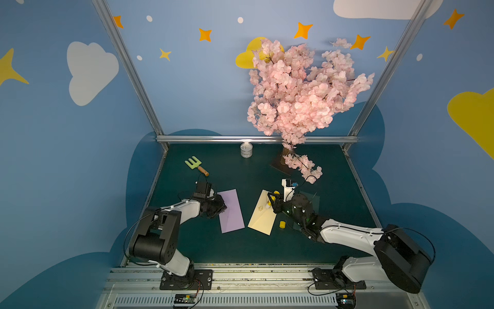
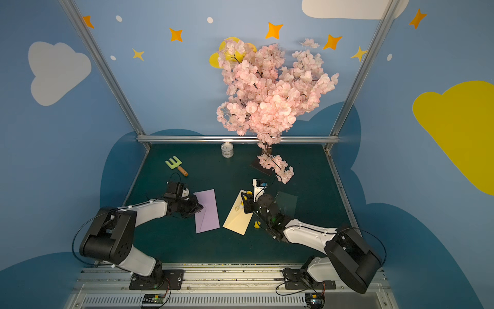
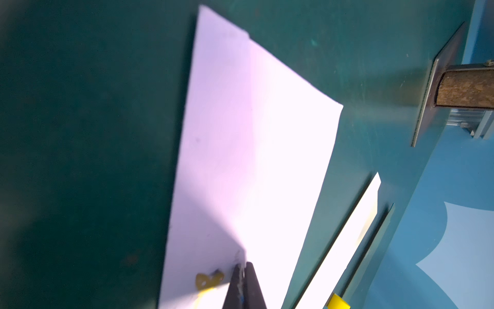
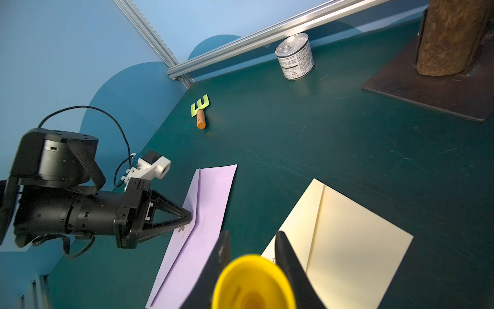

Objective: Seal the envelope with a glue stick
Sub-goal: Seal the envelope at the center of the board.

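While I check this station remotely, I read the right gripper (image 4: 252, 240) as clamped across the yellow barrel of the glue stick (image 1: 271, 198). In the right wrist view the stick's round yellow end fills the space between the two fingers. In both top views the stick slants down, with its whitish tip over the cream envelope (image 1: 263, 223), just beside a small gold emblem (image 1: 260, 208). I cannot confirm contact with the paper. The yellow cap (image 1: 282, 224) lies on the green table (image 1: 240, 248), just off the cream envelope's edge on the right arm's side.

The left gripper (image 4: 188, 215) has its jaws pressed together at the flap point of the lilac envelope (image 1: 232, 216). The left wrist view shows a thin pale edge pinched between them. A gold mark (image 3: 208, 281) sits beside the tips, and its writing is too blurred to read.

A tin can (image 4: 295, 57) at the rear rail carries a pale label panel of fine print that I cannot read. I can make out no brand on the glue stick. A green toy rake (image 1: 196, 165) lies well apart from both envelopes.
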`<action>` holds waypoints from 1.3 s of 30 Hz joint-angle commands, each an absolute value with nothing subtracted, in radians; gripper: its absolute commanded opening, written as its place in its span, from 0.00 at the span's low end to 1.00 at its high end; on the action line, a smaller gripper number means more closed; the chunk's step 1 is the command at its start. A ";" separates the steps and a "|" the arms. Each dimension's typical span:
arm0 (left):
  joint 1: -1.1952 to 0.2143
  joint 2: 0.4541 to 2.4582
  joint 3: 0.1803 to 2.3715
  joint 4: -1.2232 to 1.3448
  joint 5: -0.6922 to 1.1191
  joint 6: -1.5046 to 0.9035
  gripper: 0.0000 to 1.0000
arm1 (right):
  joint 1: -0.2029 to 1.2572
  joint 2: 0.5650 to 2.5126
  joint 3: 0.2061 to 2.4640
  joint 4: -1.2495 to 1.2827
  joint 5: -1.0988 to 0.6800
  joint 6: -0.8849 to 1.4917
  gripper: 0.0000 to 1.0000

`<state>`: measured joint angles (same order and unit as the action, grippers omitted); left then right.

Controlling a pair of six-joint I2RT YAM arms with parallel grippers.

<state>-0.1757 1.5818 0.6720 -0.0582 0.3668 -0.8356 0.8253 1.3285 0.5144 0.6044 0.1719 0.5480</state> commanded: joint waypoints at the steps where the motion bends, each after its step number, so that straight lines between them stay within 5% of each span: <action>1: -0.192 1.606 0.690 -0.047 0.347 -0.830 0.03 | 0.818 1.296 0.500 0.592 0.166 0.561 0.00; 20: -0.268 1.531 0.684 -0.258 0.111 -0.730 0.03 | 0.809 1.299 0.489 0.592 0.149 0.584 0.00; 39: -0.275 1.346 0.633 -0.255 0.156 -0.735 0.03 | 0.810 1.286 0.487 0.584 0.129 0.594 0.00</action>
<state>-0.2707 1.3544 0.6449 -0.2157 0.1570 -0.7441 0.8131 1.3083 0.4923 0.5858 0.1329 0.5911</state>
